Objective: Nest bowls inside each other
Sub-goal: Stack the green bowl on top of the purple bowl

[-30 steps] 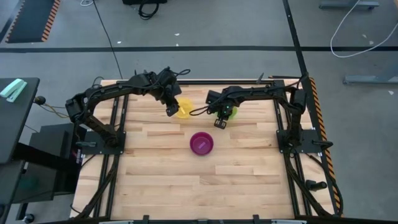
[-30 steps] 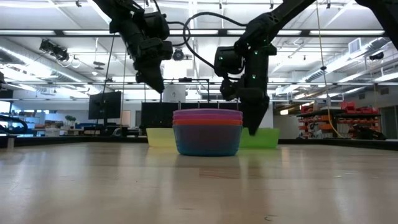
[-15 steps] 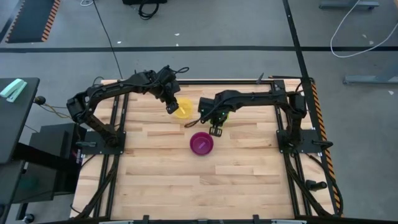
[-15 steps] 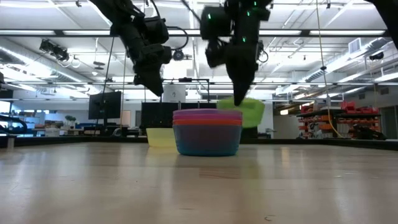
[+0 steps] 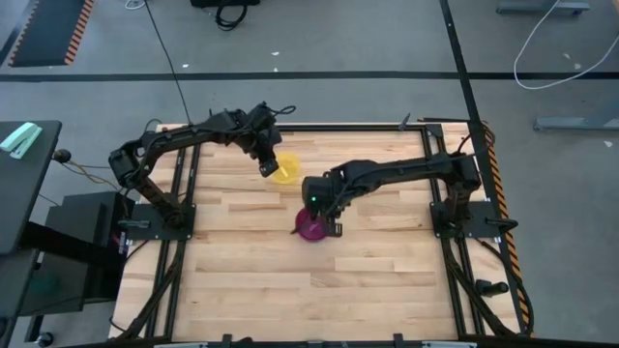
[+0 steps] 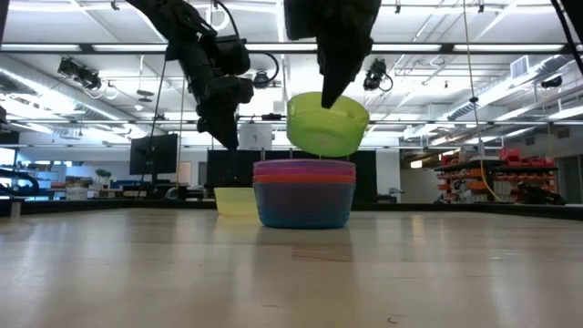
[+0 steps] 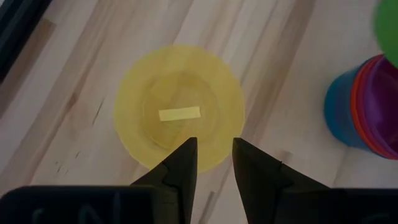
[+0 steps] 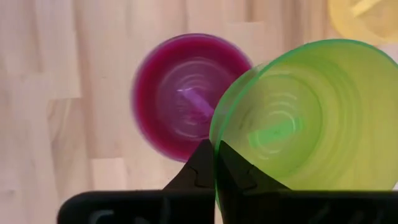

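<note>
A stack of nested bowls (image 6: 303,193) stands mid-table: blue lowest, then orange, with pink-magenta (image 8: 186,93) showing on top. The green bowl (image 6: 328,124) hangs tilted just above the stack, and my right gripper (image 6: 332,91) is shut on it. The yellow bowl (image 7: 180,104) rests on its base on the wood, farther back and to the left. My left gripper (image 7: 211,163) hovers open above the yellow bowl's near rim without touching it. My right gripper pinches the green bowl's rim (image 8: 217,146), one finger inside the bowl and one outside. The fingers come from above, pointing steeply down. The bowl hangs below them, tilted and clear of the stack and the table.
Bare wood (image 5: 290,280) spreads over the table's near half. Black frame rails (image 5: 184,232) run along the left and right edges by the arm bases. The yellow bowl (image 5: 286,171) sits close behind the stack (image 5: 308,228).
My right gripper has carried the green bowl up off the table and toward the near edge and slightly left, from beside the yellow bowl to above the stack. The bowl, flat on the wood before, now hangs tilted.
</note>
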